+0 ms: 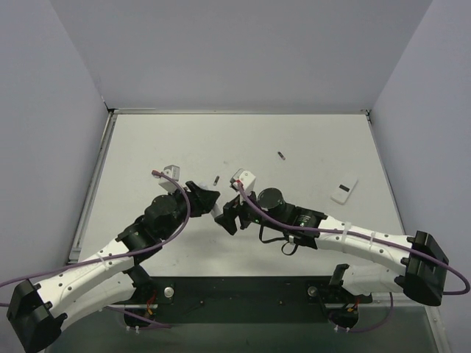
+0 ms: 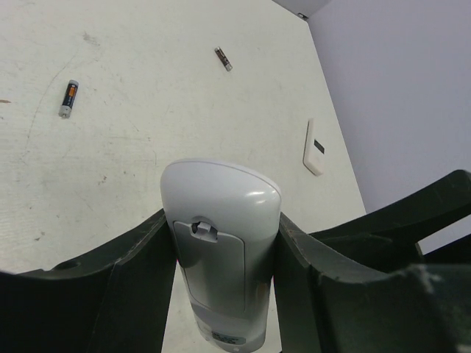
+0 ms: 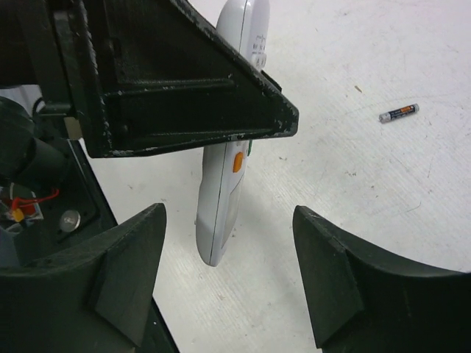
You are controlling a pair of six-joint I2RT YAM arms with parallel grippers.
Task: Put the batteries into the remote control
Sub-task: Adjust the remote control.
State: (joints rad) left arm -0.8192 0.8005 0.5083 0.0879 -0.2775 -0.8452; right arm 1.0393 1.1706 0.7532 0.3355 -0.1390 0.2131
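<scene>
My left gripper is shut on the white remote control and holds it above the table, its plain back with a grey latched panel facing the left wrist camera. In the right wrist view the remote hangs on edge and shows an orange button. My right gripper is open, with its jaws apart on either side of the remote's lower end and not touching it. One battery lies just beyond the grippers. The other battery lies farther back.
A small white flat piece with a dark mark lies to the right on the white table. Grey walls close in the left, back and right sides. A dark strip with the arm bases runs along the near edge.
</scene>
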